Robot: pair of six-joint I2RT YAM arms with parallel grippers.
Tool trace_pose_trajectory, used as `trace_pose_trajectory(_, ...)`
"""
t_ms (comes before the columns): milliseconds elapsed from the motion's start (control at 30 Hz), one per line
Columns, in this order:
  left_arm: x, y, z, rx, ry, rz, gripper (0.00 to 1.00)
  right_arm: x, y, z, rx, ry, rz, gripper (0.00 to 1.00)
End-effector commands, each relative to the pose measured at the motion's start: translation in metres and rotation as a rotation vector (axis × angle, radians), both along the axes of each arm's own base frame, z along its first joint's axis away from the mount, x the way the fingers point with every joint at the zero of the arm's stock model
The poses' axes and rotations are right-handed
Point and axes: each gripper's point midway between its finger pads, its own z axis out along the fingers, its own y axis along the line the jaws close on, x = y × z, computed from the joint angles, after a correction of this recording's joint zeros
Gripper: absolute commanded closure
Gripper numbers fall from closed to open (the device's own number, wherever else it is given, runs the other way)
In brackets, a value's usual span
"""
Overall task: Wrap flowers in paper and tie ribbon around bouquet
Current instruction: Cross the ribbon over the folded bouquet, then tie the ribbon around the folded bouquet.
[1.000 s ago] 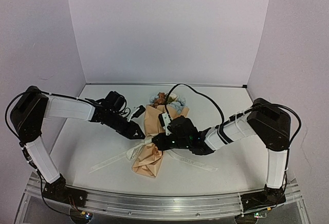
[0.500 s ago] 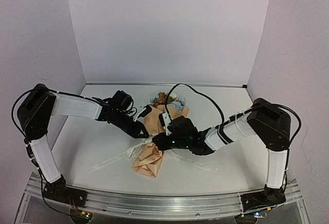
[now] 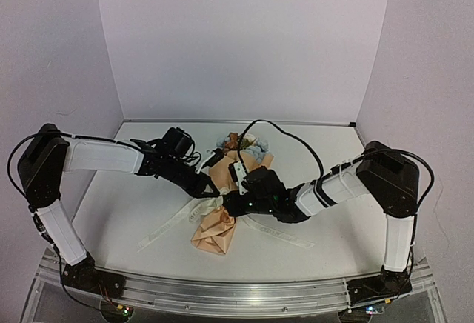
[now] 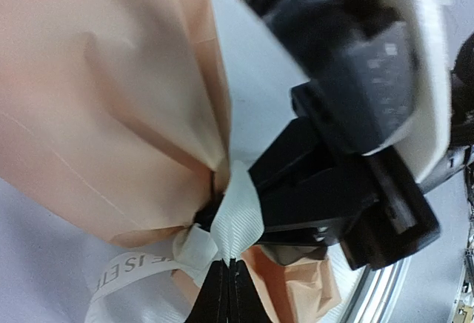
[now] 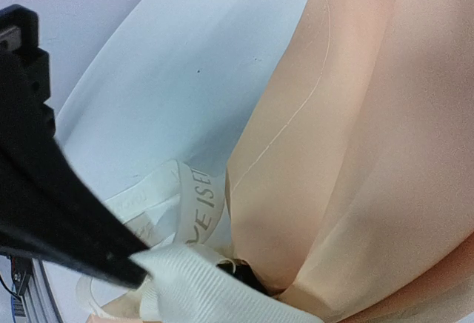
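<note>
I see the paper-wrapped bouquet [image 3: 221, 178] lying mid-table [image 3: 118, 212], heads toward twelve o'clock, the ribbon [image 3: 172, 224] cinched round its waist, left fingers [image 4: 215, 302] pinched on a ribbon loop, right fingers [image 4: 296, 190] closed beside it, knot seemingly unfinished.

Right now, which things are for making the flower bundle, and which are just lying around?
For the job: the bouquet, its flowers, the ribbon, the left pincer and right pincer, both shut on the ribbon.
Just there: the white table, the black cable over the right arm.
</note>
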Motion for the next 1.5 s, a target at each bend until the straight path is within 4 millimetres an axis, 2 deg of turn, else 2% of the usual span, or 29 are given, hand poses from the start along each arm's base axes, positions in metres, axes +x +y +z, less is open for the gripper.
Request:
trace_pose_trajectory(0, -0.017, -0.007, 0.022, -0.056, -0.007, -0.024, 1.00, 0.006, 0.000, 0.030, 0.040, -0.053, -0.002, 1.00)
trace_pose_trajectory(267, -0.033, -0.009, 0.012, -0.042, 0.021, -0.020, 1.00, 0.006, -0.009, 0.037, 0.035, -0.073, -0.021, 1.00)
trace_pose_trajectory(500, -0.028, -0.013, -0.005, -0.019, 0.035, -0.010, 1.00, 0.008, -0.003, 0.028, 0.042, -0.038, -0.028, 1.00)
trace_pose_trajectory(633, -0.026, -0.014, -0.018, 0.011, 0.048, -0.015, 1.00, 0.007, -0.006, 0.025, 0.042, -0.023, -0.036, 1.00)
trace_pose_trajectory(800, -0.024, -0.015, -0.028, 0.024, 0.066, -0.006, 1.00, 0.006, -0.012, 0.024, 0.043, -0.009, -0.046, 0.89)
trace_pose_trajectory(1133, -0.022, -0.016, -0.031, 0.029, 0.070, 0.006, 1.00, -0.005, -0.011, 0.036, 0.082, 0.015, -0.003, 0.78)
trace_pose_trajectory(1300, -0.021, -0.017, -0.029, 0.022, 0.068, 0.005, 1.00, -0.008, -0.018, 0.042, 0.088, 0.011, -0.013, 0.68)
trace_pose_trajectory(1467, -0.021, -0.018, -0.030, 0.019, 0.072, 0.002, 1.00, -0.007, -0.021, 0.043, 0.097, 0.024, -0.037, 0.67)
